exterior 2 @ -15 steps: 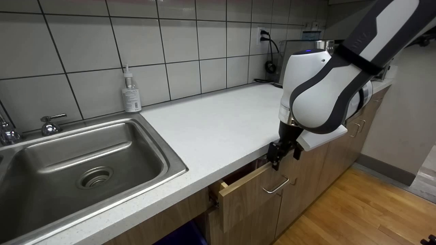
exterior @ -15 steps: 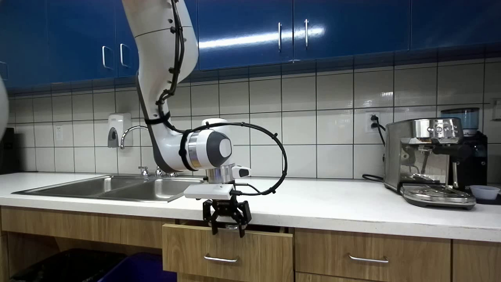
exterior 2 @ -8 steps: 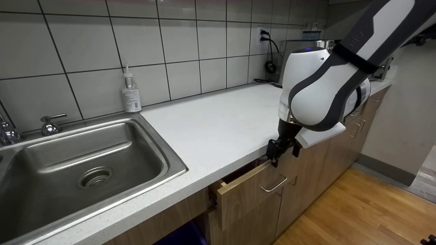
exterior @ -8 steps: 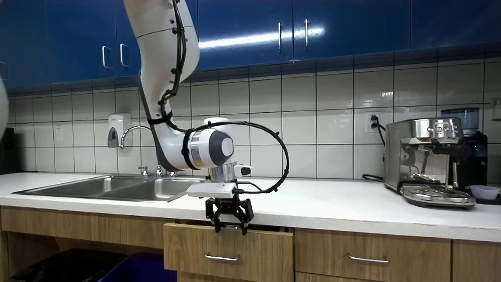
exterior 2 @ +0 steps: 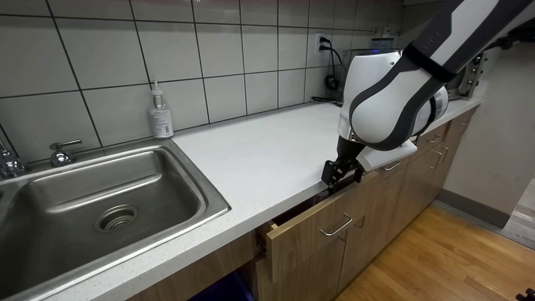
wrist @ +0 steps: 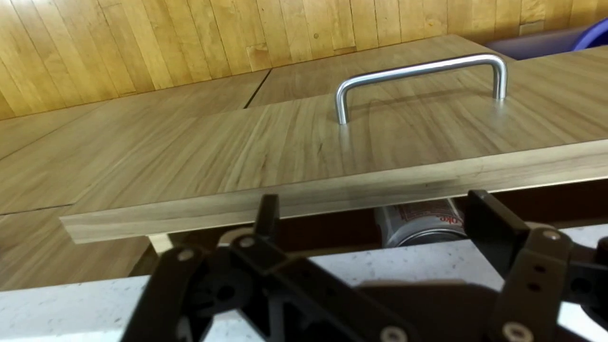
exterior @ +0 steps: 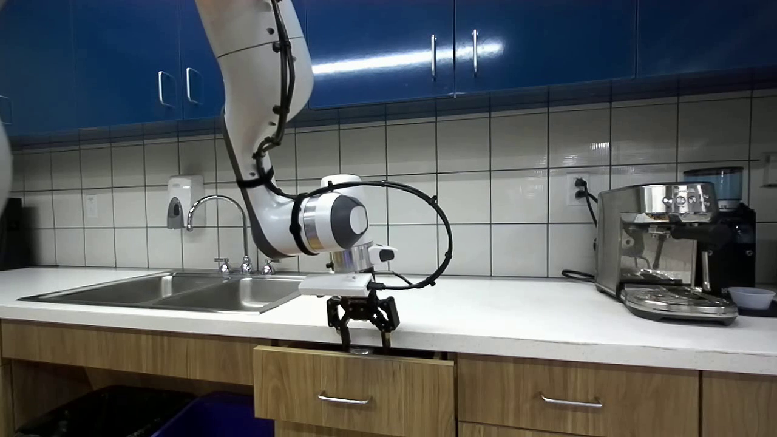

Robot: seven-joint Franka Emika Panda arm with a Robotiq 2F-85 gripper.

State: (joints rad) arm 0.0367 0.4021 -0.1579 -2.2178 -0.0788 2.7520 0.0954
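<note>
Gripper (exterior: 366, 347) is low, just left of center in an exterior view, pointing down. Jaws wide apart, not clamped on anything. Tips right over the drawer (exterior: 403, 385), by the upper edge of its front panel; can't tell if they touch it. Drawer is partly pulled out, bottom center of the frame. Soda can (wrist: 422, 219) is inside it: wrist view, right of center, seen in the gap between the jaws, closer to the right-hand one in that frame. Can is partly hidden by the counter (wrist: 396, 261) edge, so can't call its pose. Drawer handle (wrist: 418, 71) is upper right in the wrist view, well apart from the jaws.

Around it: arm (exterior: 255, 91) hangs in from the top, left of center. Sink (exterior 2: 62, 234) takes the lower left of an exterior view, soap bottle (exterior 2: 161, 123) upright just behind its rim. Coffee machine (exterior: 658, 252) on the counter at the right side of an exterior view, pale bowl (exterior: 753, 298) just beside it at the edge of the frame. Blue cupboards (exterior: 376, 36) across the top, purple bin (exterior: 221, 419) bottom left.
</note>
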